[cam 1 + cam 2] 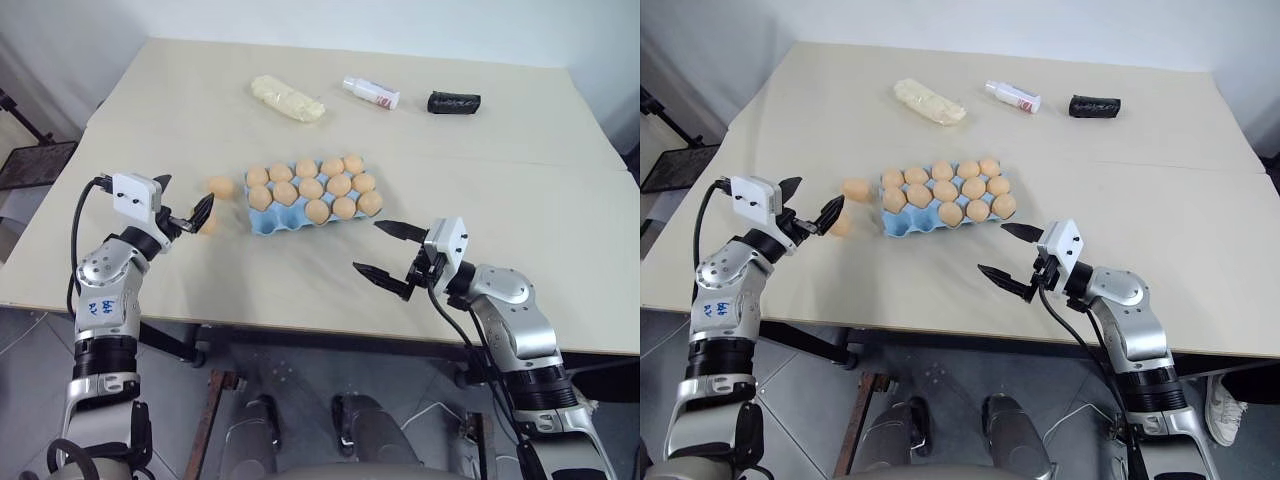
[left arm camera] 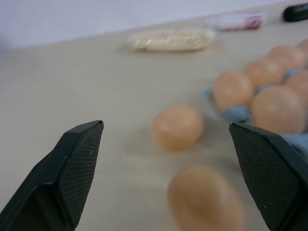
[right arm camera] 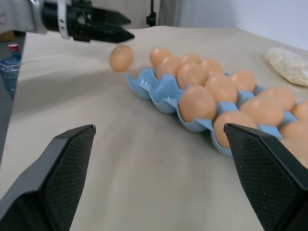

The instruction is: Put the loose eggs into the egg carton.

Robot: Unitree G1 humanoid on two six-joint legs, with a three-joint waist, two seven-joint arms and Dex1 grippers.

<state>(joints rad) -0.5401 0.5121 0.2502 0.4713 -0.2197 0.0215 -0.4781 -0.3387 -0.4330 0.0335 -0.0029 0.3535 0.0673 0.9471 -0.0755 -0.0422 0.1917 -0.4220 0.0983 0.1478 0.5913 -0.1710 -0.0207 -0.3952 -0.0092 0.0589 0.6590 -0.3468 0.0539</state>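
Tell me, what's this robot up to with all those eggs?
It is filling a blue egg carton with eggs. Most cups hold one already, and two loose eggs lie on the table beside the carton. The left gripper hovers by those two, jaws open and empty. The right gripper waits open on the carton's other side.

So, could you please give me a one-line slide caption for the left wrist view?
Open left gripper facing two loose eggs on the table, beside the nearly full egg carton.

Tan loose eggs [image 1: 220, 186]; light blue egg carton [image 1: 268, 222]; pale yellow bundle [image 1: 287, 99]; beige table [image 1: 500, 120].
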